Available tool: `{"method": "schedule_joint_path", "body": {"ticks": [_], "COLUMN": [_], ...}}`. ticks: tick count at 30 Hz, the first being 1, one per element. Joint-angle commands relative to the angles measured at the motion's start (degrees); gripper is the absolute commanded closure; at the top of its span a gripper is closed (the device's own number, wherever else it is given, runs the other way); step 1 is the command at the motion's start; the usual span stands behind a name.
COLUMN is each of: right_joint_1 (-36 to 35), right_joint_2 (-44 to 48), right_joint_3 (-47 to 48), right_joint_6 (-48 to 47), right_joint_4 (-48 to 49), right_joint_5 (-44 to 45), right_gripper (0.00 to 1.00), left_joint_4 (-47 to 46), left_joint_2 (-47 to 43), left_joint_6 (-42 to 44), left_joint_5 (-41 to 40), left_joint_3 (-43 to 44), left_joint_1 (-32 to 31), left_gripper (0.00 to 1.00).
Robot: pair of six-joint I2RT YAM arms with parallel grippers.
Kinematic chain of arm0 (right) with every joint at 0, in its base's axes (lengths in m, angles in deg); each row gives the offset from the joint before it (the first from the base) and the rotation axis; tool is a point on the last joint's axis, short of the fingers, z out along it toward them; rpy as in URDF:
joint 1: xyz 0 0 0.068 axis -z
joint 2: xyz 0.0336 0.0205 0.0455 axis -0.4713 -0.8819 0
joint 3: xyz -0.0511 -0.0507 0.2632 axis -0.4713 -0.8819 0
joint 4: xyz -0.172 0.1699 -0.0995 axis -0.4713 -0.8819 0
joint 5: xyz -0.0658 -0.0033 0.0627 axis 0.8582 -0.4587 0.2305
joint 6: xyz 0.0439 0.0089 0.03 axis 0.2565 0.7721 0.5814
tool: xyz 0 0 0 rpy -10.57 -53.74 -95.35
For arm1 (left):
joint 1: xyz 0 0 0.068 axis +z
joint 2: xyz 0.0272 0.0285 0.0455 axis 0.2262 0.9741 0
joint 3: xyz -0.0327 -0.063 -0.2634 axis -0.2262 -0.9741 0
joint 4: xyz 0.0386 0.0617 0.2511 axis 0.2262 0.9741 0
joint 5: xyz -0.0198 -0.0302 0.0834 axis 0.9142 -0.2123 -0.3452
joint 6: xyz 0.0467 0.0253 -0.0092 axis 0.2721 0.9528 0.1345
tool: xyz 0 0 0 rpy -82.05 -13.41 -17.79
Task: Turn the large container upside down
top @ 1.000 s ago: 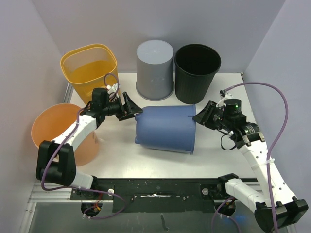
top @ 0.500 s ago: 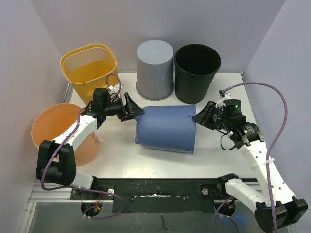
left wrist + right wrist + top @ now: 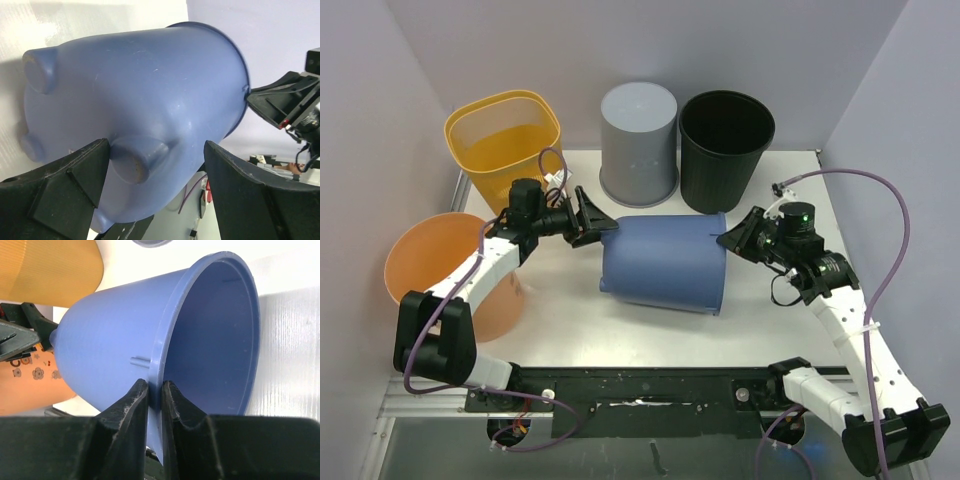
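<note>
Tipping large blue plastic bucket (image 3: 665, 265), on its side on white desk (image 3: 560, 325): right pincer (image 3: 154, 390) clenched on rim, left pincer (image 3: 155, 165) released, straddling base. Keep rim pinch firm, lever base up.

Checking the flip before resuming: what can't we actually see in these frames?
Blue bucket underside, top view: its own wall hides whether it rests on the table.
Left tool, left wrist view: fingers straddle a base foot; contact unclear.
Black bin interior, top view: too dark.
</note>
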Motion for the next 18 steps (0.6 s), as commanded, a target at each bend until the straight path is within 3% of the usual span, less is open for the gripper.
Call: {"method": "schedule_joint_path", "body": {"ticks": [1,14,18], "right_joint_1": [0.27,0.37,0.39], "right_joint_2": [-1.20,-4.95,-5.39], "right_joint_3": [-1.77,-7.26,-8.69], "right_joint_6": [1.89,8.69,10.38], "right_joint_4": [3.51,15.35,18.55], "right_joint_5": [0.13,-2.91,-2.68], "right_gripper": [0.90,0.96,0.97], "left_joint_4": [-11.79,-13.27,-17.77], "left_joint_2": [-2.66,-0.23,1.73], "left_joint_6": [-5.95,-9.39,-12.19], "left_joint_5": [5.29,5.83,5.56], "left_joint_3": [3.36,18.98,21.79], "left_joint_1": [-0.42,-2.82,-3.84], "left_gripper": [0.26,0.26,0.26]}}
